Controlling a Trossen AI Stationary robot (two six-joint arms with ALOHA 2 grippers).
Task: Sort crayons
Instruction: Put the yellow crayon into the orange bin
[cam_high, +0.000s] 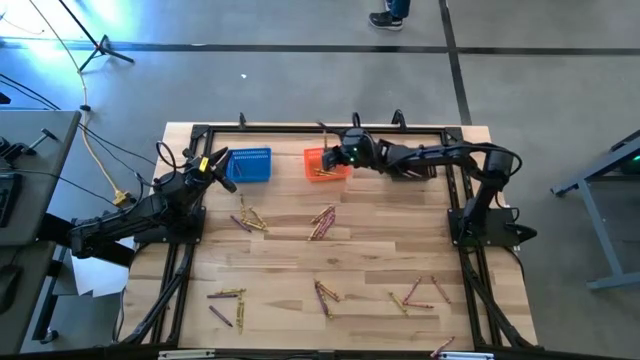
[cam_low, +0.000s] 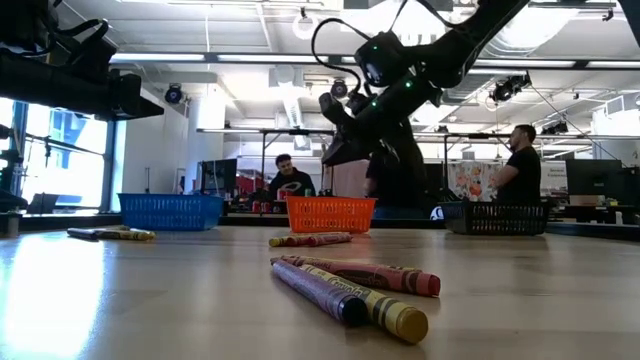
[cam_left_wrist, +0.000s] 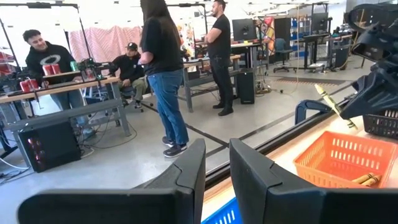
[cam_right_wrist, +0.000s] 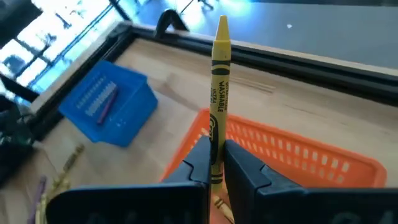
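Note:
My right gripper (cam_high: 336, 156) hangs over the orange basket (cam_high: 326, 165) at the table's far edge, shut on a yellow crayon (cam_right_wrist: 219, 81). That basket holds yellow crayons (cam_left_wrist: 364, 179). To its left stands the blue basket (cam_high: 250, 165), with a purple crayon (cam_right_wrist: 102, 102) inside. Loose crayons lie flat on the table in clusters (cam_high: 248, 220), (cam_high: 322, 222), (cam_high: 325, 295). My left gripper (cam_left_wrist: 217, 168) waits next to the blue basket, open, with nothing between its fingers. My right gripper pinches the yellow crayon's blunt back part (cam_right_wrist: 216, 155) between its two fingers. The crayon stands crosswise to the fingers, and its pointed tip (cam_right_wrist: 222, 25) sticks up well above them. It is lifted clear above the orange basket.
A black basket (cam_low: 497, 218) stands right of the orange one. More loose crayons lie near the front edge (cam_high: 228, 295), (cam_high: 415, 295). A black frame rail (cam_high: 300, 128) runs along the far edge. People stand and sit in the room beyond the table.

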